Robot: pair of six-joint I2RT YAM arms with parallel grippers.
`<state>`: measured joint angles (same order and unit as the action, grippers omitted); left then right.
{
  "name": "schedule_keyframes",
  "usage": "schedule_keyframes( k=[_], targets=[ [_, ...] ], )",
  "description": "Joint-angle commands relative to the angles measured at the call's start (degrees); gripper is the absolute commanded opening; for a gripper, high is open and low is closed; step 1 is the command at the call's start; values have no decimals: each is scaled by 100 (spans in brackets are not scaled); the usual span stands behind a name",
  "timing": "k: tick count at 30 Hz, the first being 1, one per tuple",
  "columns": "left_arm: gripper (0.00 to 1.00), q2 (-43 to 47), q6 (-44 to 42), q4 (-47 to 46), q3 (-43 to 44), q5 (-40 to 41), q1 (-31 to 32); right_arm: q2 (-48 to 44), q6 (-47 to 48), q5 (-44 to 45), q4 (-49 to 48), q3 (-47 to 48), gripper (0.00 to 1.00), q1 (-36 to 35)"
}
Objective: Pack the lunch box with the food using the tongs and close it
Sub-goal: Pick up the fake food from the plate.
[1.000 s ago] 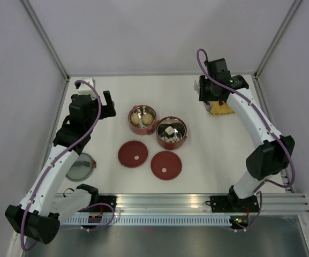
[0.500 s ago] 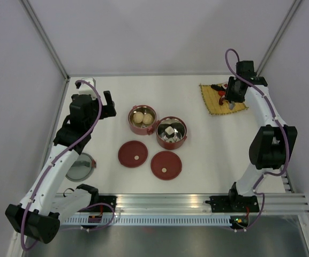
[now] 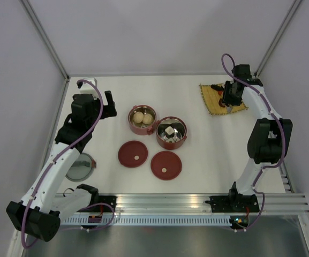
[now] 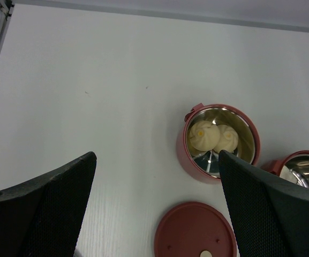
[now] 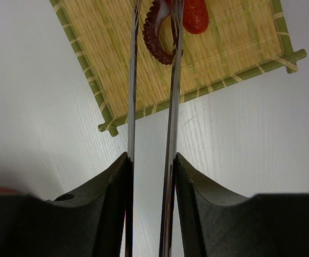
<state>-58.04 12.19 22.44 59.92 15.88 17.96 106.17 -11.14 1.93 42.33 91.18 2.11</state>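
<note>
the right fingers (image 5: 110, 195) are closed on the tongs (image 5: 173, 107), one dark pad on the outer side of each silver arm, so the two arms run close together and nearly parallel out over the yellow woven mat (image 5: 229, 51). the mat lies at the far right of the counter (image 3: 208, 155). on it, a curled dark-red tentacle piece (image 5: 155, 37) sits between the tong arms near their far ends; whether they pinch it cannot be told. a red piece (image 5: 195, 16) lies just beside it, outside the right arm.

the left fingers (image 4: 47, 209) are spread wide, gripping nothing, above the counter to the left of the lunch box. the two dark-red bowls touch each other mid-counter: the left bowl (image 3: 130, 119) holds two pale beige balls (image 4: 212, 136), the right bowl (image 3: 171, 144) holds black and white bits (image 3: 169, 131). both red lids (image 3: 133, 154) lie flat on the counter nearer the arm bases, knobs up, apart from the bowls.
</note>
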Motion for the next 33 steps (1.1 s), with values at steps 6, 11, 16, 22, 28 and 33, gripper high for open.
schedule_keyframes(
  k=[6,11,16,22,28,33],
  targets=[
    [100,-23,3,-82,125,-111,-20,0,129,-88,-84,-38,45,0],
    [100,-23,3,-73,125,-120,-20,-175,217,-96,30,-135,45,0],
    [100,-14,3,-73,134,-164,-11,-360,419,-518,4,-276,45,0],
    [100,3,3,-73,134,-147,-20,-307,489,-545,39,-328,45,-9],
    [100,-5,3,-73,125,-147,-20,-27,700,-229,285,-136,45,-26],
    [100,-14,-6,-73,125,-129,-20,167,832,79,530,154,45,-114]
  ],
)
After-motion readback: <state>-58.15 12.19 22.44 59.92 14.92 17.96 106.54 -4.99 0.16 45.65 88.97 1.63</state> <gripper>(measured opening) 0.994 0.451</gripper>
